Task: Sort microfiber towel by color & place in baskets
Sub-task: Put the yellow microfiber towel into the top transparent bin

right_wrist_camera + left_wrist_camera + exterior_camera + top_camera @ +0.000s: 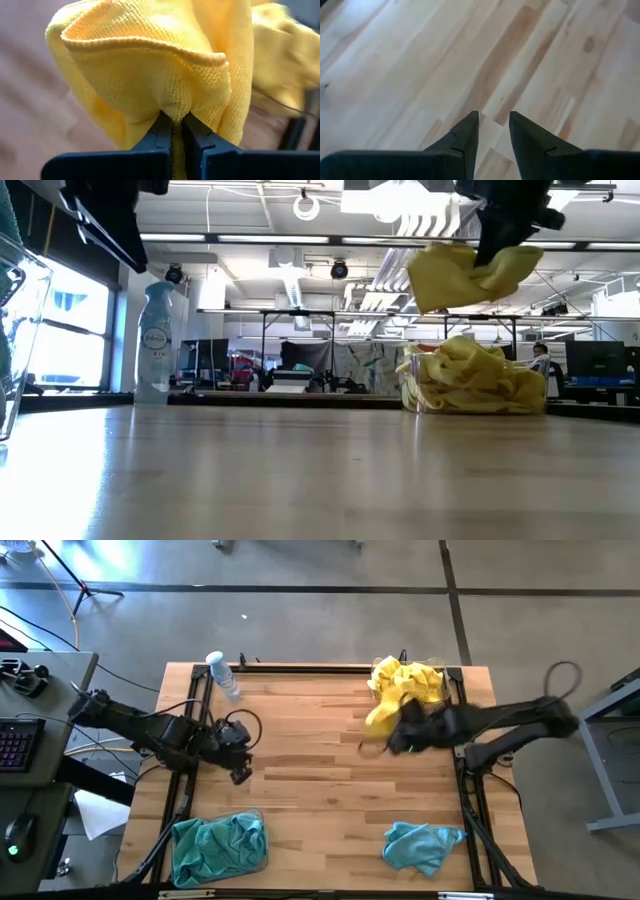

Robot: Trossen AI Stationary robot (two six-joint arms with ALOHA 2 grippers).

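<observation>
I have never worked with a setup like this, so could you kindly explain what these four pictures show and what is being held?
Two dark robot arms work at a wooden table. One camera looks straight down, one sits at tabletop level, and one rides on each wrist. The right gripper is shut on a yellow towel, lifted beside the basket of yellow towels. The left gripper is slightly open, holding nothing, above bare wood. A basket of teal towels sits at the near left corner, a loose teal towel at the near right, and a spray bottle stands at the far edge.

Grey concrete floor [330, 625], bright window [70, 330], ceiling lights [430, 222]
</observation>
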